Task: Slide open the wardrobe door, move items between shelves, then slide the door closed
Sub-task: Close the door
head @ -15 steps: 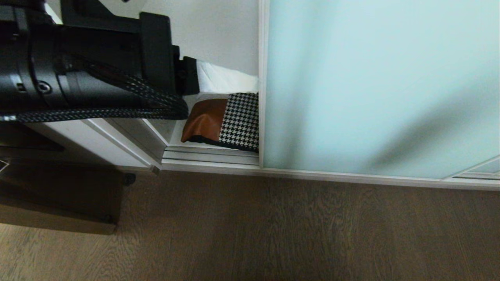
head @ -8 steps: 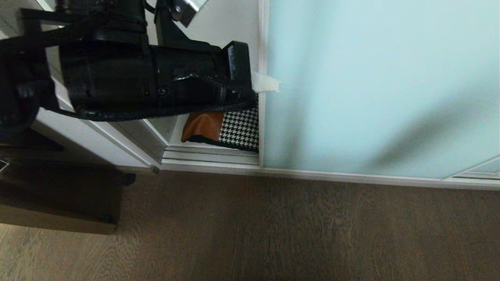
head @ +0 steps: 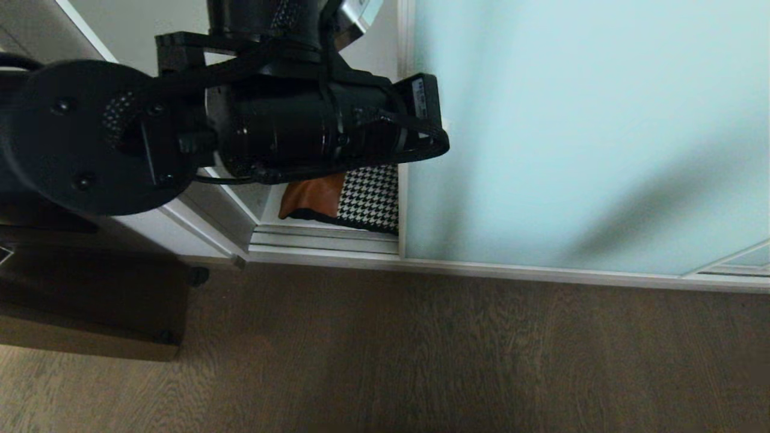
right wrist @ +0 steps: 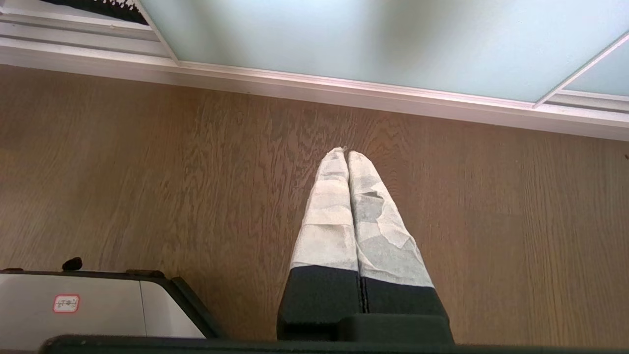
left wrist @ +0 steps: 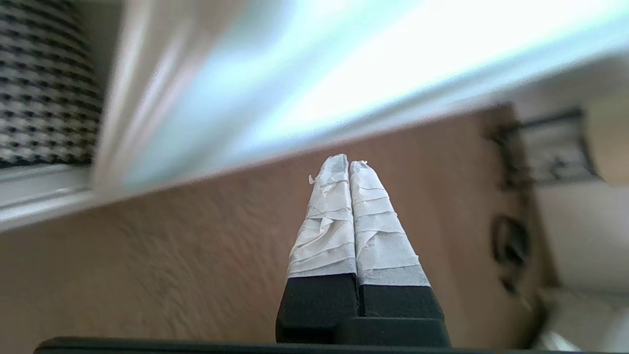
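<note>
The sliding wardrobe door (head: 571, 132) is a frosted aqua panel, and its left frame edge (head: 403, 180) stands beside a narrow open gap. In that gap a patchwork cushion (head: 355, 195), brown leather and houndstooth, lies on the lowest white shelf (head: 272, 207). My black left arm (head: 301, 126) reaches across the gap to the door's frame edge and covers the cushion's upper part. The left gripper (left wrist: 349, 162) is shut and holds nothing. It is in front of the door by its left frame edge. The right gripper (right wrist: 346, 151) is shut and empty, high over the floor.
A dark low box (head: 90, 294) stands on the wood floor (head: 421, 361) left of the wardrobe. The silver floor track (head: 325, 240) runs along the front of the gap. The robot's white base (right wrist: 73, 305) shows in the right wrist view.
My left arm has swung right and turned, so its wrist end now sits over the door's left frame edge. It covers more of the cushion. The right arm has not moved.
</note>
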### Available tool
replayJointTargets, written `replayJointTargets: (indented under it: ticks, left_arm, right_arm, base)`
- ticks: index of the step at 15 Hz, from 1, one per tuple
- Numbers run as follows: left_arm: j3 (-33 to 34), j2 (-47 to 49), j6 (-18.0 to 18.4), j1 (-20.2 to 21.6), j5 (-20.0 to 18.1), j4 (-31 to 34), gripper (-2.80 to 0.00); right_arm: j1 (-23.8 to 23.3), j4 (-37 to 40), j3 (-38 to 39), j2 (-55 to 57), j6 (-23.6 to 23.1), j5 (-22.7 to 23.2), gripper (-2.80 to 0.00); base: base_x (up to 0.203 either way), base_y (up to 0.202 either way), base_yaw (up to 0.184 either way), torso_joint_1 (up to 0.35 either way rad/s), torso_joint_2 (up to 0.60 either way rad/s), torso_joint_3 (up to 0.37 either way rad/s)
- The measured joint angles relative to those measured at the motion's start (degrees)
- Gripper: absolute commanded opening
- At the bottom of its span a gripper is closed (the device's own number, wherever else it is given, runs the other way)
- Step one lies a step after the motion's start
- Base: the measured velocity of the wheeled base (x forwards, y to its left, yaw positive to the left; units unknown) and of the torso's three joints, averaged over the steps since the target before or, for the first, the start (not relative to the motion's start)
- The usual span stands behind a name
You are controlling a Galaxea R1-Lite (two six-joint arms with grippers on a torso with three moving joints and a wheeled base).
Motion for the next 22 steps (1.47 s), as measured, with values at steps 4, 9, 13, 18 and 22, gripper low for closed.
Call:
replayJointTargets:
  ticks: [4,9,13,18,22]
  left_arm:
    - [-0.9,1.9,2.1,-1.3,7.0,-3.0,-2.8]
    - [-0.4,2.9,4.5,-1.4,11.6,-4.3,-2.8]
    - [-0.2,4.4,6.4,-1.4,14.1,-9.1,-2.8]
    - [-1.3,7.0,6.6,-1.1,14.2,-10.4,-2.8]
    - [-1.7,9.6,7.1,-0.8,14.5,-14.6,-2.8]
  right_arm:
    - [0.0,0.0,0.0,0.0,0.0,0.0,-2.8]
    - [0.0,0.0,0.0,0.0,0.0,0.0,-2.8]
    - [0.0,0.0,0.0,0.0,0.0,0.0,-2.8]
    - [0.0,0.0,0.0,0.0,0.0,0.0,-2.8]
    - [0.0,0.0,0.0,0.0,0.0,0.0,-2.8]
  base:
    - [0.0,0.0,0.0,0.0,0.0,0.0]
    - [0.0,0.0,0.0,0.0,0.0,0.0]
    - [0.0,0.0,0.0,0.0,0.0,0.0]
    - [0.0,0.0,0.0,0.0,0.0,0.0]
    - [0.0,0.0,0.0,0.0,0.0,0.0]
